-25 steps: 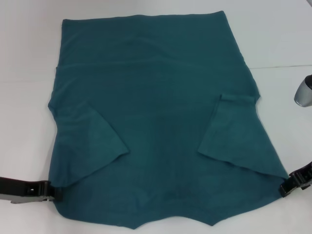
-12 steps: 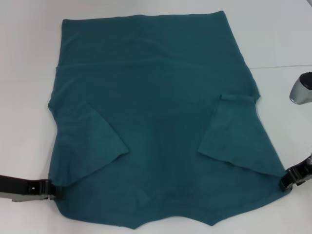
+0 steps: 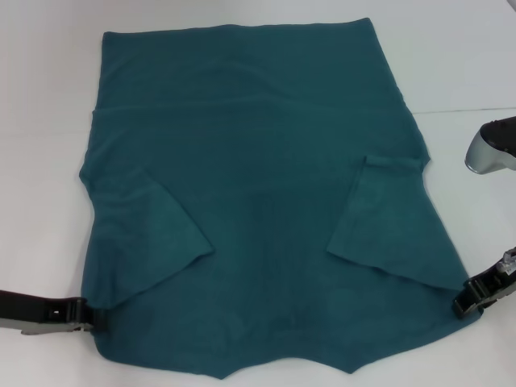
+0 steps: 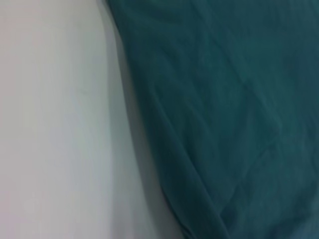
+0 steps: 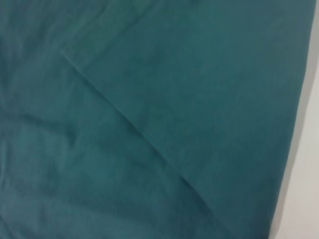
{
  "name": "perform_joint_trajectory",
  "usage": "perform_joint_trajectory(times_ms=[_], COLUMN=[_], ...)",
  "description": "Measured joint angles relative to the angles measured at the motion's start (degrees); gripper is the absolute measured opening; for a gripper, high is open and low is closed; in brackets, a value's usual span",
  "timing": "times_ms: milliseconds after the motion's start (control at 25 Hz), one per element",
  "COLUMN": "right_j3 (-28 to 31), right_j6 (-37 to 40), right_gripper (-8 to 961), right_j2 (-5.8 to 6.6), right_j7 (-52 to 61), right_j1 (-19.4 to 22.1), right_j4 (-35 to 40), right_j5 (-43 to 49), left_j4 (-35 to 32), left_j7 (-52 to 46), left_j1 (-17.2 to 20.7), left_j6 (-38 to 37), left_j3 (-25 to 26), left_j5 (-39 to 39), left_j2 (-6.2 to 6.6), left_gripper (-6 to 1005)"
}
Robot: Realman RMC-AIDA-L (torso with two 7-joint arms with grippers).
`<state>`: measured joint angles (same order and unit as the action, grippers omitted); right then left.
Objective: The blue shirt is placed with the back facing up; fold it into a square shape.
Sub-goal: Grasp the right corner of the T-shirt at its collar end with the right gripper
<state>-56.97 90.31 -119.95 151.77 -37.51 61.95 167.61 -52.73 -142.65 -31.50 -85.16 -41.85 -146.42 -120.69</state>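
Bright, even overhead light; faint soft shadows along shirt [image 3: 258, 201] edges on white surface [image 3: 40, 97]. Both wrist views blurred, out of focus.

The right end effector [image 3: 466, 306] is closing at the blue shirt's [image 3: 258, 201] near right corner.

A white table [image 3: 48, 97] is filling the head view and is lying flat under everything. A thin straight line [image 3: 468, 110] is running across its surface on the right side, toward the far part. In the left wrist view the same white surface [image 4: 55, 124] is showing plain.
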Motion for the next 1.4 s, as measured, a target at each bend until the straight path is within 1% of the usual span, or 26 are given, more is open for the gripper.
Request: perform_joint_trajectory(times_ms=[120, 320, 480, 600, 840, 1240, 1400], right_j3=[-0.7, -4.0, -4.8, -4.9, -5.0, -4.9, -5.1], right_j6=[0.0, -1.0, -1.2, -1.2, -1.1, -0.5, 0.1], right_gripper=[462, 448, 436, 170, 111, 230, 385], right_j2=[-0.01, 0.07, 0.27, 0.32, 0.33, 0.33, 0.38], right_j7=[0.1, 1.7, 2.6, 2.7, 2.6, 2.8, 2.8], right_j1=[-0.1, 0.0, 0.2, 0.3, 0.0, -0.1, -0.2], right_j4=[0.0, -0.8, -0.8, -0.3, -0.5, 0.4, 0.4], right_j5=[0.0, 0.2, 0.2, 0.2, 0.3, 0.3, 0.3], left_j4=[0.0, 0.0, 0.0, 0.0, 0.0, 0.1, 0.1], left_j7=[0.0, 0.0, 0.0, 0.0, 0.0, 0.1, 0.0], left_j1=[0.0, -0.1, -0.1, -0.1, -0.2, -0.2, -0.2], left_j6=[0.0, 0.0, 0.0, 0.0, 0.0, 0.0, 0.0], left_j3=[0.0, 0.1, 0.0, 0.1, 0.0, 0.1, 0.0], left_j5=[0.0, 0.0, 0.0, 0.0, 0.0, 0.0, 0.0], left_j2=[0.02, 0.02, 0.01, 0.01, 0.01, 0.01, 0.03], left_gripper=[17, 17, 17, 18, 18, 18, 17])
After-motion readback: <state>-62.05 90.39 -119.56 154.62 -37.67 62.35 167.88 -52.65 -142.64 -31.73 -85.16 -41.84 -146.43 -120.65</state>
